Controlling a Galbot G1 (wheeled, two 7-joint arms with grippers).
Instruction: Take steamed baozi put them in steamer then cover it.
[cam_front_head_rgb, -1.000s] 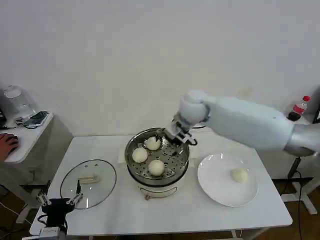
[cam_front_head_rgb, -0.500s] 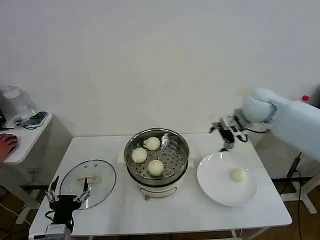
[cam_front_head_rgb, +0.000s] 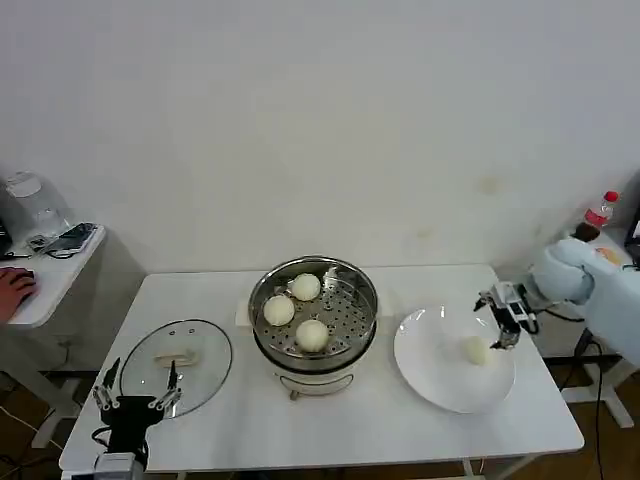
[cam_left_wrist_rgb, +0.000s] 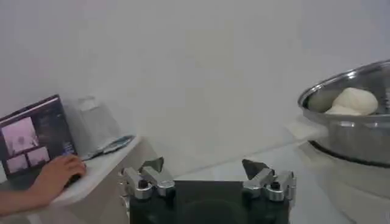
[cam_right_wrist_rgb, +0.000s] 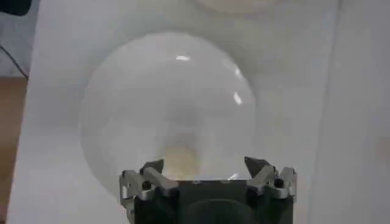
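Baozi sits on my plate near the surface's right edge; right claw hovers open, empty, beside it.

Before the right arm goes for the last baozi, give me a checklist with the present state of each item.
1. Right end effector open: ok, fingers spread in the right wrist view.
2. Right end effector lined up with the baozi: ok, it hangs just beside it over the plate.
3. Baozi free on the plate: ok, nothing touches it.
4. Room in the steamer: ok, three baozi inside, bare tray on the right.
5. Lid off: ok, flat on the table left of the steamer.
6. Left end effector out of the way: ok, open at the table's front left edge.
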